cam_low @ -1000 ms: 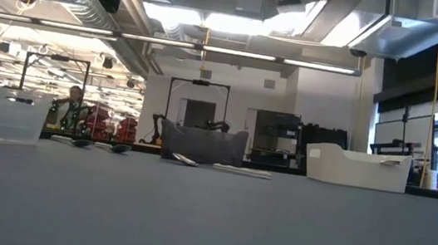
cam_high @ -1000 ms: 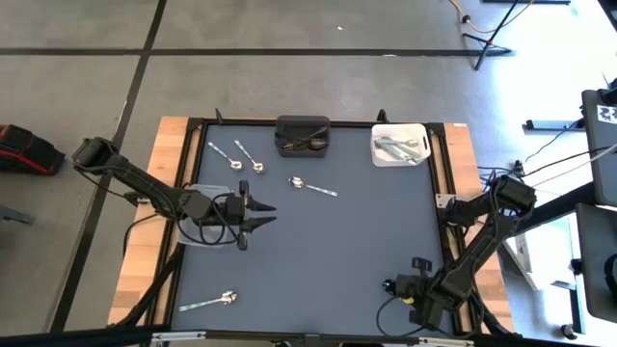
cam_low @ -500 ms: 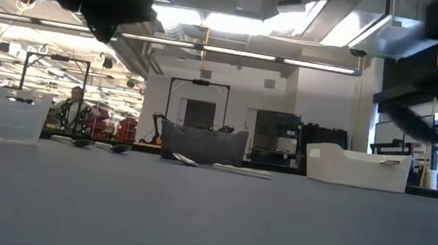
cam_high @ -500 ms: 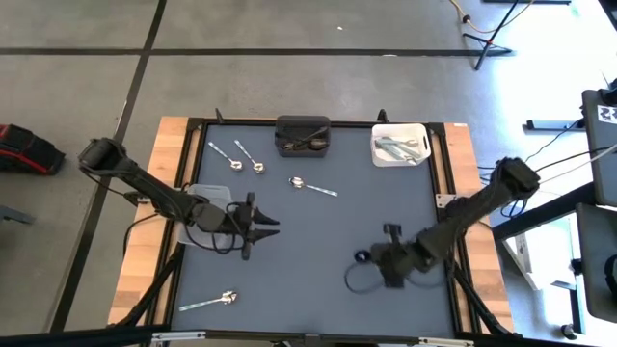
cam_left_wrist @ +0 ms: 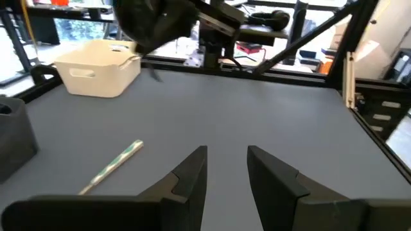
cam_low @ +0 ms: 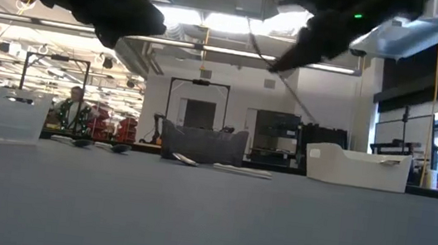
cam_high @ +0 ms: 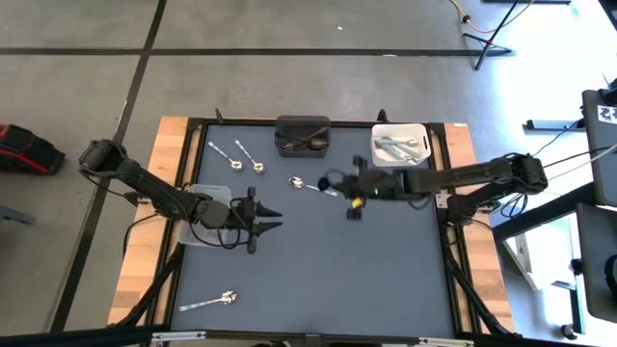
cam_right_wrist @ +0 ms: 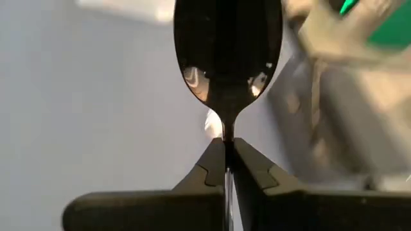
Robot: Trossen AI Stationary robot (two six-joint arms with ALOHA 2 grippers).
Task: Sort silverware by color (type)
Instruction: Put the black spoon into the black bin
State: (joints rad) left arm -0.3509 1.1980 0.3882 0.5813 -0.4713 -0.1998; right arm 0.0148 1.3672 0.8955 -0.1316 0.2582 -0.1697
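On the grey table mat (cam_high: 318, 260), one silver spoon (cam_high: 208, 303) lies nearest, the left gripper (cam_high: 260, 220) waits mid-mat with fingers apart, and the right gripper (cam_high: 339, 185), clamped on a dark spoon (cam_right_wrist: 227, 58), has swung from the near edge toward the far black bin (cam_high: 303, 136), its likely drop point.

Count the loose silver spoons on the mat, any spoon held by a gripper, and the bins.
Loose silver spoons: 4
Dark spoon in right gripper: 1
Black bin, white bin, clear bin: 3
Total: 8
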